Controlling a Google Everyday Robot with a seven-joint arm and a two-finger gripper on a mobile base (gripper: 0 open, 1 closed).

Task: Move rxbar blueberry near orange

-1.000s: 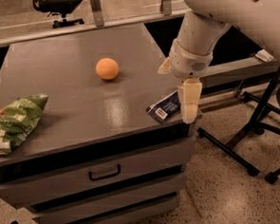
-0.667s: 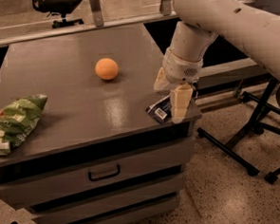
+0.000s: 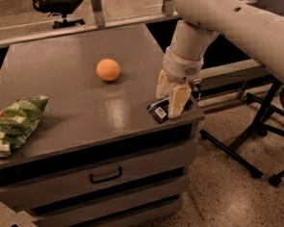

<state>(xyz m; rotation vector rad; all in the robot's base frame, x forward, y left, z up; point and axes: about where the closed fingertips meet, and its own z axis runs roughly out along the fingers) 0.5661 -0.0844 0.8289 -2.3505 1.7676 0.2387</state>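
The gripper [image 3: 167, 105] sits low over the front right corner of the tabletop [image 3: 78, 102], right at the bar [image 3: 157, 111]. Its fingers [image 3: 179, 99] stand apart, one on each side of the bar, and seem not yet clamped on it. The wrist points steeply down, which suits a thin, flat wrapper: coming from above lets the fingers straddle it and pinch its narrow width instead of pushing it along the surface.

The bar lies flat and skewed, its white patch showing, and is partly hidden behind the nearer finger. It is close to the tabletop's edge, so a sideways nudge could send it to the floor. That is good reason for a straight-down approach.

The orange [image 3: 108, 70] rests farther back and to the left, well apart from the bar, with bare surface all round it. There looks to be room to set the bar down beside it without touching it. A round fruit would roll if bumped.

A green chip bag [image 3: 13, 124] lies at the left edge, out of the way.

I judge the grasp to be the step in hand; the carry toward the orange is not yet begun.
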